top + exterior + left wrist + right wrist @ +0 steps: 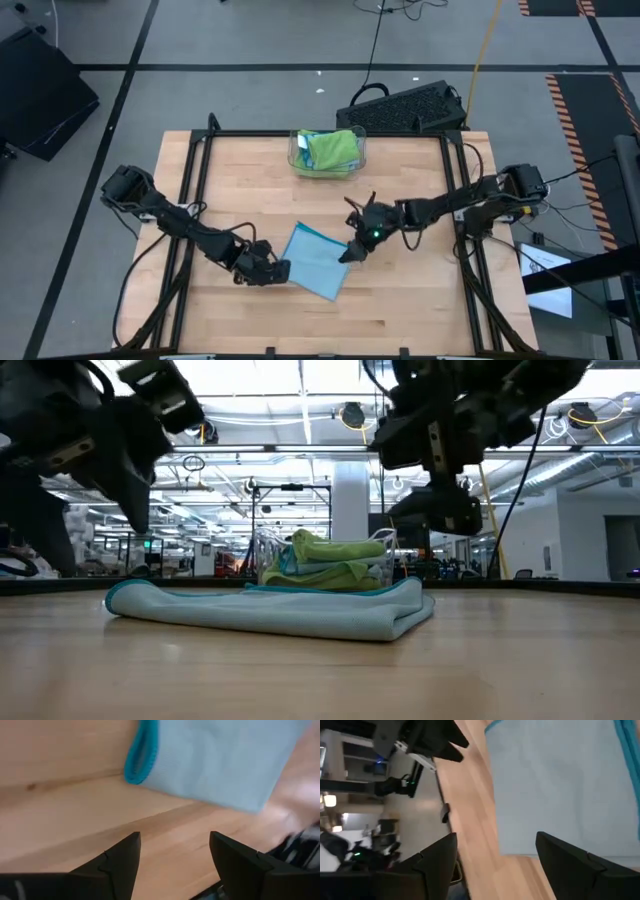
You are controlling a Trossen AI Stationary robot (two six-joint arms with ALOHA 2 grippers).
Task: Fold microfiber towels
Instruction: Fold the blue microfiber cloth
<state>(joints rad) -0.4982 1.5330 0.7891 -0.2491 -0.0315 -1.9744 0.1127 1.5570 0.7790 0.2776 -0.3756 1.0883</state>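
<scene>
1. A light blue towel point(317, 260) lies folded flat at the surface's point(400, 300) centre, released, so neither tool pins it.
2. The left tool point(283, 271), fingers apart, sits at its 9 o'clock edge.
3. The right tool point(346, 254), fingers apart, hovers at 2 o'clock.
4. Remaining towels point(330, 150) wait in the clear bin point(296, 160) at 12 o'clock.

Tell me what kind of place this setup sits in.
Probably a large open lab or industrial workspace: the low view shows exposed ceiling pipes and lights and a wide hall behind the wooden table, and the high view shows cables and striped hazard tape on the floor.
</scene>
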